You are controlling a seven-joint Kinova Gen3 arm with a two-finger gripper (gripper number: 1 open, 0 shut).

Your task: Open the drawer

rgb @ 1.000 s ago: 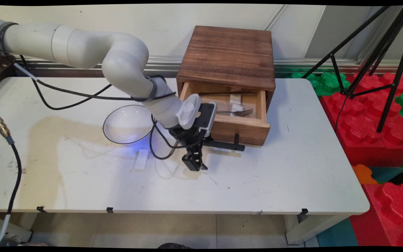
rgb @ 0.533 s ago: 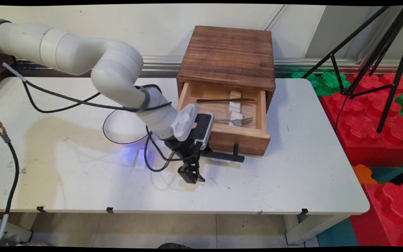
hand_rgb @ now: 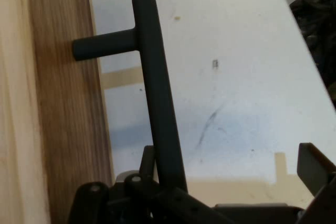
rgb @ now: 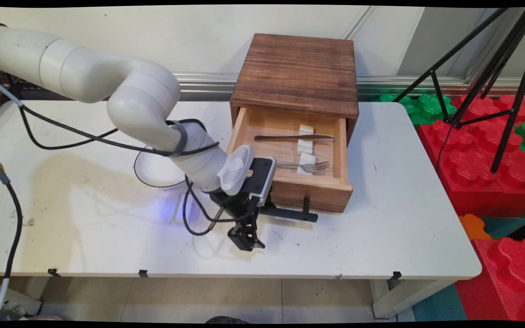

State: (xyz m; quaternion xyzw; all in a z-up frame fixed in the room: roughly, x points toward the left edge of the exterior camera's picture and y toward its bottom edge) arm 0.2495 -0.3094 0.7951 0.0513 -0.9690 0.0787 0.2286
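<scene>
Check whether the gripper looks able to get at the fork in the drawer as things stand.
Probably yes: the drawer is pulled well out and the fork lies uncovered near its front. The gripper sits low by the handle, so it must lift over the front panel.

white jointed arm [rgb: 107,86], black cables [rgb: 75,136], black linkage.

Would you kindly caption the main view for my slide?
Gripper at the black handle of an open wooden drawer holding cutlery.
</scene>
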